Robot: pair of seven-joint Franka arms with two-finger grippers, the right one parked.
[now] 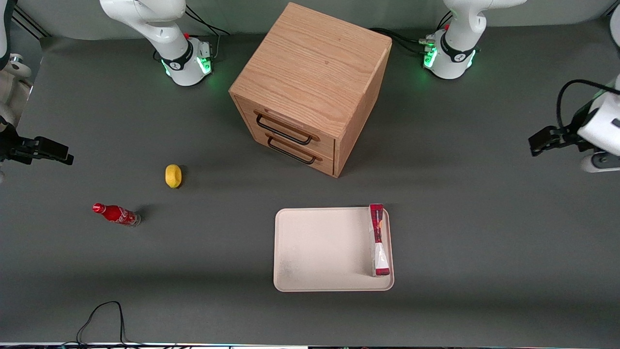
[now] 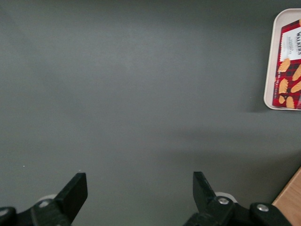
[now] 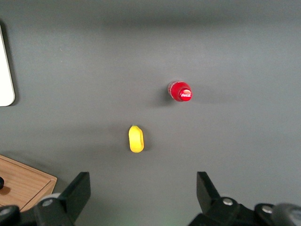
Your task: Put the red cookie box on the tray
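The red cookie box (image 1: 378, 240) stands on its narrow side in the cream-white tray (image 1: 319, 252), along the tray's edge toward the working arm's end. The left wrist view shows its red tartan face (image 2: 290, 66) with printed cookies, inside the tray's rim (image 2: 271, 70). My left gripper (image 1: 536, 143) hangs above bare table far toward the working arm's end, well away from the tray and farther from the front camera than it. In the left wrist view the gripper (image 2: 138, 178) is open and empty, with only grey table between its fingers.
A wooden drawer cabinet (image 1: 310, 87) stands farther from the front camera than the tray. A yellow lemon (image 1: 173, 175) and a small red soda bottle (image 1: 116, 214) lie toward the parked arm's end. A black cable (image 1: 101, 315) loops at the table's front edge.
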